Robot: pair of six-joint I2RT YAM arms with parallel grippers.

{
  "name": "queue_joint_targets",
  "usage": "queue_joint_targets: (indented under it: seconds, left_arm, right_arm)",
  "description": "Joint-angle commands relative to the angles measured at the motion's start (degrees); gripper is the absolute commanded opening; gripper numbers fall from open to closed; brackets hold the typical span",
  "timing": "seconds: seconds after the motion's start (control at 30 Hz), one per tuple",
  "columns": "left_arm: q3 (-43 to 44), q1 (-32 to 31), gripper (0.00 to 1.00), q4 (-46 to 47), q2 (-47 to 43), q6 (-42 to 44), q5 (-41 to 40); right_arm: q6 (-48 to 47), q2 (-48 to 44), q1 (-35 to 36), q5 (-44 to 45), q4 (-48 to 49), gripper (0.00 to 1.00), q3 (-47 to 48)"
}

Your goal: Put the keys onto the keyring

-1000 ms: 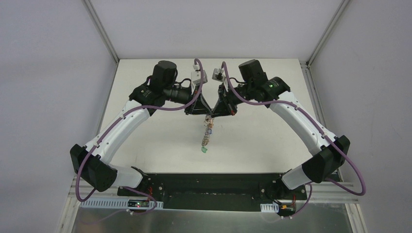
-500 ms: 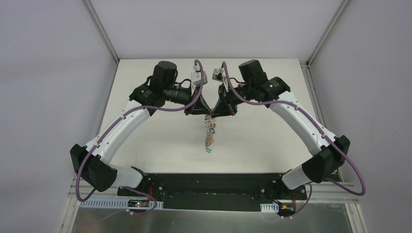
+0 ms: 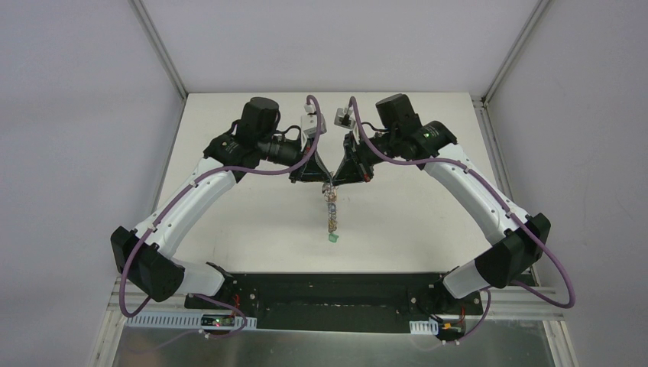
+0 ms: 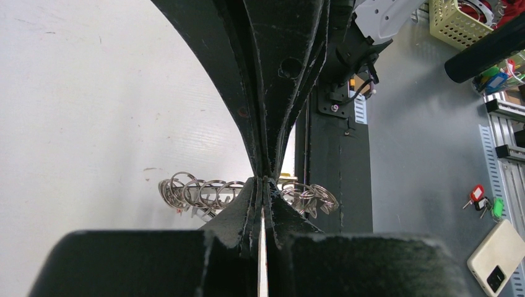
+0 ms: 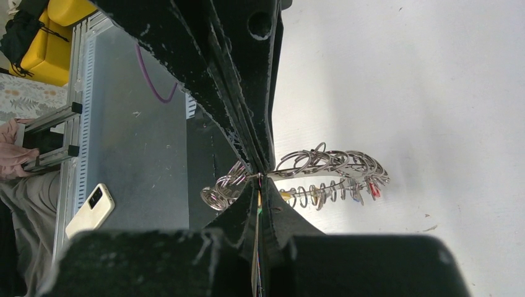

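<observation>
Both left hand [image 4: 263,185] and right hand [image 5: 260,179] pinch the keyring [image 3: 332,210], seemingly carrying keys [image 3: 333,238].

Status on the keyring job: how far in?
Done: the large grey metal keyring already carries many silver wire loops and small coloured-head keys. In hand: left hand and right hand are both shut, pinching it where they meet, ring hanging above the white table. Left: can't tell; no key being threaded shows.
</observation>
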Motion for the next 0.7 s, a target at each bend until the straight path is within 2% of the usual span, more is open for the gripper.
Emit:
queue_joint_targets:
  seconds: [0.0, 0.1, 0.17, 0.3, 0.4, 0.67]
  left_arm:
    - [0.80, -0.57, 0.00, -0.82, 0.61, -0.49, 2.46]
    - [0.89, -0.38, 0.00, 1.22, -0.01, -2.41, 1.84]
    - [0.79, -0.04, 0.00, 3.45, -0.55, -4.26, 1.77]
    - [-0.31, 1.04, 0.00, 11.11, -1.31, -10.99, 2.47]
    - [-1.47, 1.42, 0.00, 15.95, -1.40, -16.22, 3.57]
    - [-5.10, 1.67, 0.00, 26.38, -1.60, -25.10, 4.32]
  right_arm:
    - [0.91, -0.46, -0.88, -1.79, 2.99, 0.00, 2.17]
    - [1.52, -0.96, -1.64, -1.87, 3.60, 0.02, 1.67]
    - [2.63, -1.95, -2.60, -2.37, 5.20, 0.18, 0.33]
    - [6.32, -4.43, -5.30, -5.14, 9.86, 0.34, -3.17]
    - [9.10, -5.38, -7.54, -7.45, 12.77, 0.39, -4.83]
    - [12.43, -6.64, -9.88, -14.54, 16.98, 0.41, -7.07]
